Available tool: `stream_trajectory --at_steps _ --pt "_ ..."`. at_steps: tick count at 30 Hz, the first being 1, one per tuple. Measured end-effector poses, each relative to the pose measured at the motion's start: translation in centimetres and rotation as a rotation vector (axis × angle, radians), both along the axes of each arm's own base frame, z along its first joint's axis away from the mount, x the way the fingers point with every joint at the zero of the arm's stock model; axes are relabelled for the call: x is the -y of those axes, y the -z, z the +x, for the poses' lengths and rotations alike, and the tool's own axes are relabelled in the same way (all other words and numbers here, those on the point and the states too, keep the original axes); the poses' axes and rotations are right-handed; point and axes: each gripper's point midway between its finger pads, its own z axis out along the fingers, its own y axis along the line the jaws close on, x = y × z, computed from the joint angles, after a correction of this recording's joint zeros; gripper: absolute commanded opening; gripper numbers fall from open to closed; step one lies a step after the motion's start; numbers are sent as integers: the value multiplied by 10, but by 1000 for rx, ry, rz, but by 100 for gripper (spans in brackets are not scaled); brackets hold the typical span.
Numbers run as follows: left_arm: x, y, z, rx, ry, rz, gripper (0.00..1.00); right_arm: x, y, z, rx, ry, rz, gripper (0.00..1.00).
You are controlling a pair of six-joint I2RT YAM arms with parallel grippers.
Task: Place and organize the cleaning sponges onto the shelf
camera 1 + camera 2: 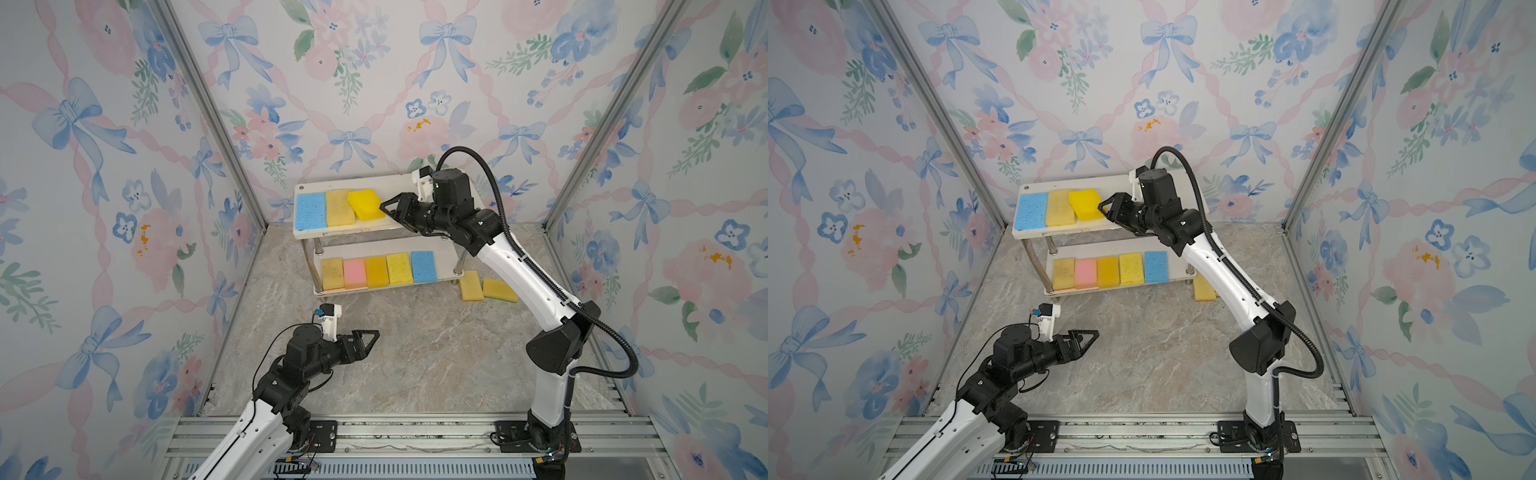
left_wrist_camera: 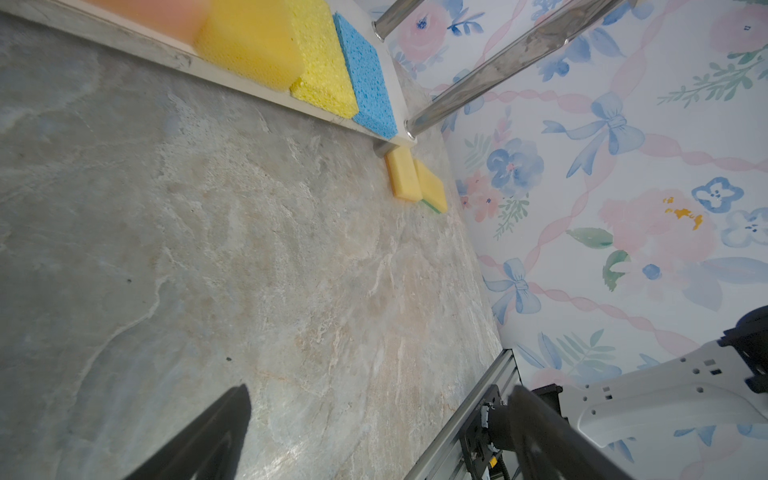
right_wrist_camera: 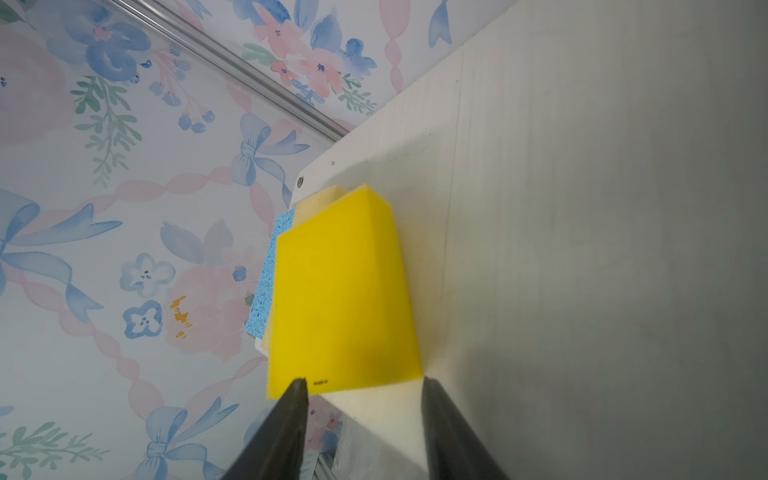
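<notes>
Top board of the shelf (image 1: 357,183): a bright yellow sponge (image 1: 365,203) is set third in the row but tilted, one long edge apparently propped on the pale yellow sponge (image 1: 340,208), so it is judged not yet seated. The right fingers (image 1: 395,212) are spread about its near end; a pinch cannot be confirmed. Two yellow sponges (image 1: 472,285) are waiting on the bench (image 1: 415,353). The left fingers (image 1: 372,341) are held wide apart and empty, clear of the shelf.

No word, brand, number or sign can be read in any view. The one print-like mark is a tiny dark line on the bright yellow sponge (image 3: 340,291), at the end nearest the right gripper (image 3: 363,380). It is too small and blurred to read. In both top views that sponge lies at about nine o'clock of the gripper.
</notes>
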Motion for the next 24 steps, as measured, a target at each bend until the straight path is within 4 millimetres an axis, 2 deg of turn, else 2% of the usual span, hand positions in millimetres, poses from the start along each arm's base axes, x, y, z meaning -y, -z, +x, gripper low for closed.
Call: stream_trajectory --at_steps 4,9,14,17,24 --pt "-1 0 0 0 -2 -1 98 -5 -1 6 23 -8 -10 42" --pt "-1 -3 0 8 -1 -8 98 -10 13 13 6 -14 -36 33" --pt "-1 -3 0 8 -1 -10 98 -11 16 13 5 -18 -42 12" --pt "-1 -3 0 7 4 -12 98 -12 18 14 5 -17 -39 3" --pt "-2 -3 0 6 -1 -12 98 -5 19 11 21 8 -20 0"
